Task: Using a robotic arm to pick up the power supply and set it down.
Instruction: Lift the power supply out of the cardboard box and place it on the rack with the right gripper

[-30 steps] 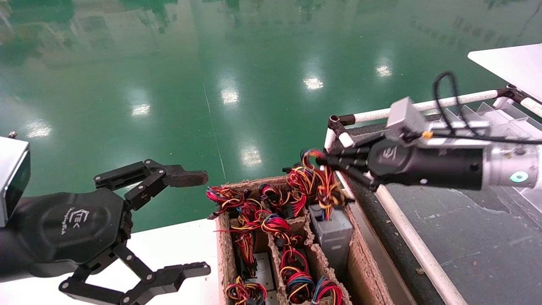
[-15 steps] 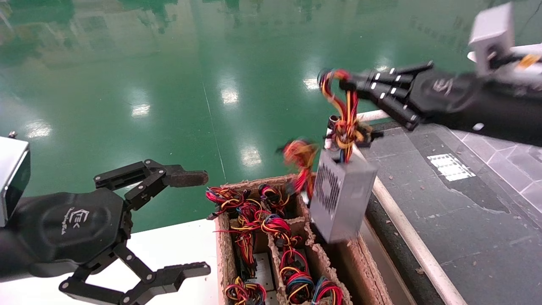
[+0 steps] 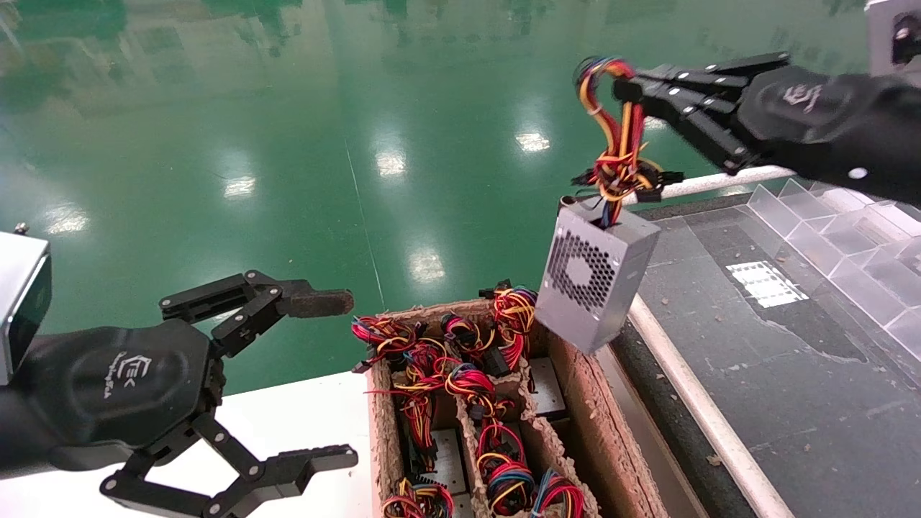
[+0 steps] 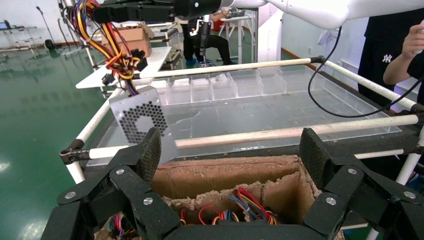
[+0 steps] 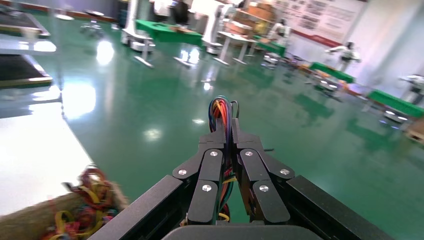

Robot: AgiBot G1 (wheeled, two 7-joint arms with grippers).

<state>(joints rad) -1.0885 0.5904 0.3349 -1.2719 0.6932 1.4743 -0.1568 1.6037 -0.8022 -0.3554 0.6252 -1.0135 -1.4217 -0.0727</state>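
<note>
One supply point(image 3: 596, 282) now hangs clear above the carton point(image 3: 575, 403), lifted out of its slot since a second ago. Right gripper point(image 3: 624, 88) pinches only its wires point(image 3: 611, 137); set-down remains. Left gripper point(image 3: 345, 378) idles, spread wide.

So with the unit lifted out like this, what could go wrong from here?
The right gripper holds the power supply only by its wire loop, so the tilted box could swing, or the wires could slip through the fingers. It hangs just above the white rail and the cardboard box's rim and might clip either on the way across. The left gripper is parked open.
</note>
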